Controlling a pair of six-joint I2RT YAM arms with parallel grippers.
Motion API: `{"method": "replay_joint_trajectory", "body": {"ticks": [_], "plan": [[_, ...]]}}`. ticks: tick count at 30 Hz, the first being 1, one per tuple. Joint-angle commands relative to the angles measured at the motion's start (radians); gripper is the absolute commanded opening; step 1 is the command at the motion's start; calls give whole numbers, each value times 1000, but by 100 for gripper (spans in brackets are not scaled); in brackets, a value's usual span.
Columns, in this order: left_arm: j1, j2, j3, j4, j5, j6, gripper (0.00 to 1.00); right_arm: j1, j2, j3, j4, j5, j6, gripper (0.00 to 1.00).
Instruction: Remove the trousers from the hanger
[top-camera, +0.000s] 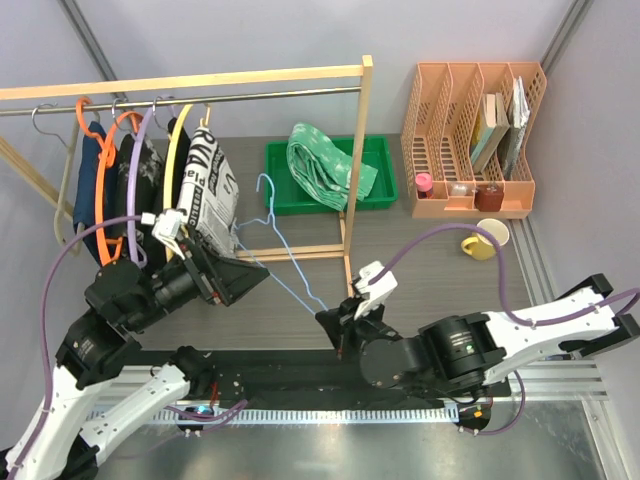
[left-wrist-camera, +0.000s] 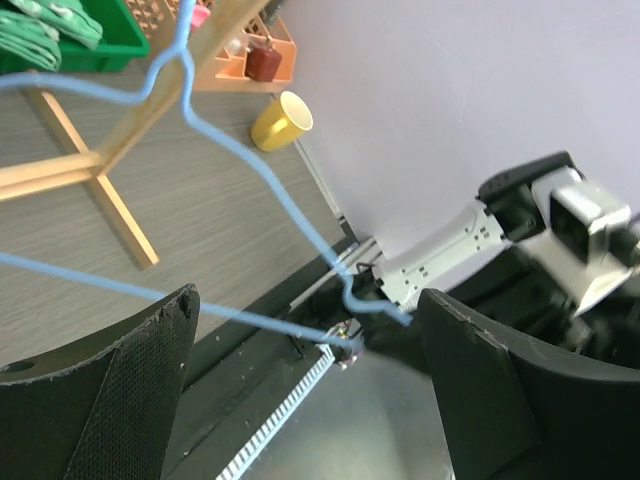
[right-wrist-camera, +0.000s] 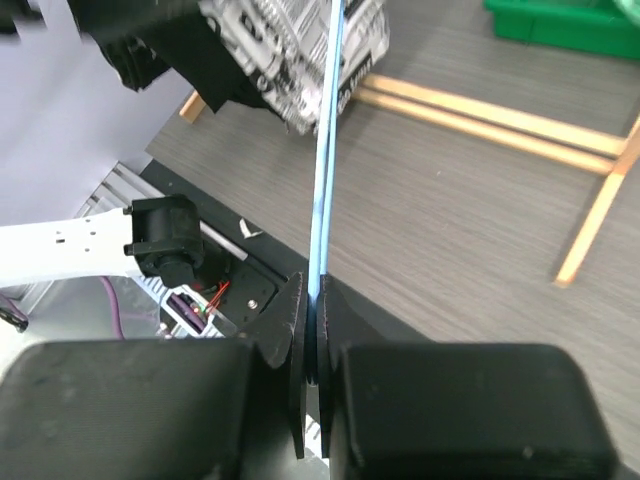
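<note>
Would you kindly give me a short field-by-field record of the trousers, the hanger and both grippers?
trousers: off the hanger, heaped in the green tray
hanger: bare light blue wire, held slanting above the table
right gripper: shut on one end of the hanger
left gripper: open, the hanger wire running beyond its fingertips

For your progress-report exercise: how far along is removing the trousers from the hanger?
Done: the trousers lie in the green tray, off the hanger, which is bare. In hand: the right gripper pinches the hanger wire; the left gripper is open and empty. Left: apparently only setting the hanger down.
</note>
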Motion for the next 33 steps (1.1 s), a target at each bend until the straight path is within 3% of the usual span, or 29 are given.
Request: {"method": "replay_joint_trajectory", "body": {"ticks": [1, 14, 18, 27, 33], "plan": [[-2, -99, -74, 74, 63, -10, 90, 16, -79, 22, 31, 137, -83, 1], [-2, -156, 29, -104, -76, 62, 89, 15, -122, 188, -291, 94, -76, 1], [-2, -169, 35, -128, -96, 70, 89, 15, -93, 331, -393, 106, -125, 1], [-2, -189, 21, -135, -107, 51, 89, 15, -56, 551, -395, 104, -295, 1], [-2, -181, -2, -95, -84, 31, 89, 15, -145, 446, -232, 98, -372, 1]]}}
